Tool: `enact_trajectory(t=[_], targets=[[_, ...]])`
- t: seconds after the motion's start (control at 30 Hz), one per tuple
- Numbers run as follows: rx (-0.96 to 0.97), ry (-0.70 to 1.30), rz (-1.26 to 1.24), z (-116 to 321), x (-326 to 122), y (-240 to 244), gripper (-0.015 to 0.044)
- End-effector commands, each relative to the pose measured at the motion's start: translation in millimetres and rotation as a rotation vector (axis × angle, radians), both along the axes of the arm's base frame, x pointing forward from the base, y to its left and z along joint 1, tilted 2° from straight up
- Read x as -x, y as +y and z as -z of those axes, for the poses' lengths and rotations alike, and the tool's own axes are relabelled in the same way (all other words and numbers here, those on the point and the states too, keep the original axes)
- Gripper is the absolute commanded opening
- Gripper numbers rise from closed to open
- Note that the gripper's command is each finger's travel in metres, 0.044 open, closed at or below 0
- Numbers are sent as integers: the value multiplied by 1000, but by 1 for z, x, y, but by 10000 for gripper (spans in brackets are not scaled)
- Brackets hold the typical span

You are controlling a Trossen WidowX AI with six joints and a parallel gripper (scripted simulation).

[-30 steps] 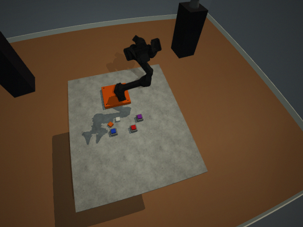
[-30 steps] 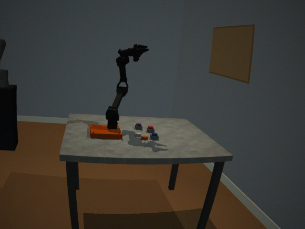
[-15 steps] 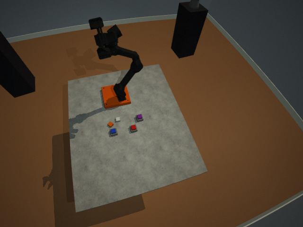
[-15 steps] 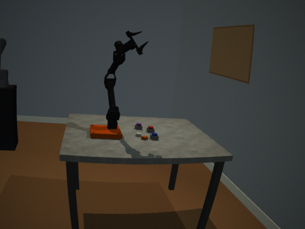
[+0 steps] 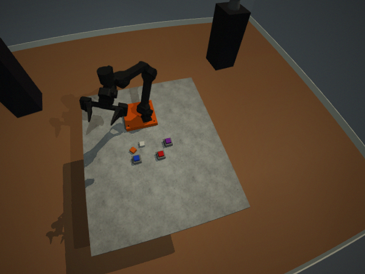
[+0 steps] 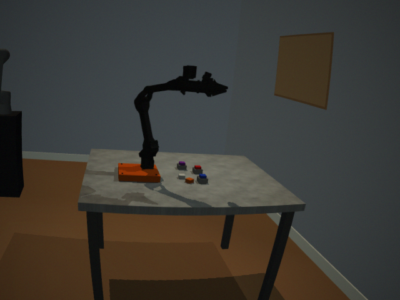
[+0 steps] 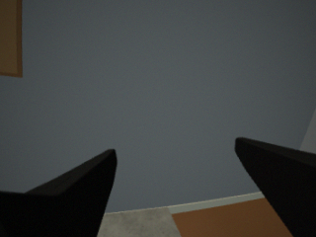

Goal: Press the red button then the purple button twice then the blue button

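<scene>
- The gripper [image 5: 100,113] stands wide open with nothing between its fingers; in the wrist view the two dark fingertips frame only wall, a strip of table corner and floor.
- In the exterior view the arm [image 6: 145,129] rises from its orange base [image 6: 139,172] and reaches out level, so the gripper [image 6: 219,87] hangs high above the table, well apart from every button.
- The red button [image 5: 160,153] sits near the middle of the grey table [image 5: 177,188], with the purple button [image 5: 167,141] just beyond it toward the base.
- The blue button [image 5: 136,158] stands beside the red one, with open tabletop between the two.
- An orange block [image 5: 133,149] lies just beside the blue button, and a white block [image 5: 142,144] lies near it, between the buttons and the base.
- All five pieces cluster close to the base; the table edges are well apart from them on every side, and a broad stretch of grey top lies on the far side from the base.
- In the top view the gripper overhangs the table's side edge near the base.
</scene>
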State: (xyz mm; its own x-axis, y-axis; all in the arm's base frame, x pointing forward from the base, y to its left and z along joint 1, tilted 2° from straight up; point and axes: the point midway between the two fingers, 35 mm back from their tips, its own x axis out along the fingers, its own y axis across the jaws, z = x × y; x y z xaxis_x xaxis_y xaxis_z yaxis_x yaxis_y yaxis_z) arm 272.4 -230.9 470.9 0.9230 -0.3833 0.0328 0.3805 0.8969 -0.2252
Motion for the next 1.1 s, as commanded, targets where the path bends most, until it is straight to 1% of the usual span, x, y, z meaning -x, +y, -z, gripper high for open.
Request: enact_trajectory(t=[0.0, 0.17, 0.3, 0.43, 0.53, 0.6, 0.67, 0.87, 0.93, 1.07], targets=[[-227, 153, -57, 63, -41, 13, 400], [-467, 425, -112, 149, -79, 57, 400], [-599, 697, -133, 216, -88, 106, 400], [-661, 1025, -127, 278, -74, 163, 400], [-642, 1301, -99, 316, -48, 204, 400], [-607, 1442, -77, 330, -30, 222, 400], [-597, 1470, -72, 333, -27, 225, 400], [-597, 1470, -72, 333, -27, 225, 400], [-597, 1470, -72, 341, -28, 225, 348], [-597, 1470, -72, 387, -29, 227, 242]])
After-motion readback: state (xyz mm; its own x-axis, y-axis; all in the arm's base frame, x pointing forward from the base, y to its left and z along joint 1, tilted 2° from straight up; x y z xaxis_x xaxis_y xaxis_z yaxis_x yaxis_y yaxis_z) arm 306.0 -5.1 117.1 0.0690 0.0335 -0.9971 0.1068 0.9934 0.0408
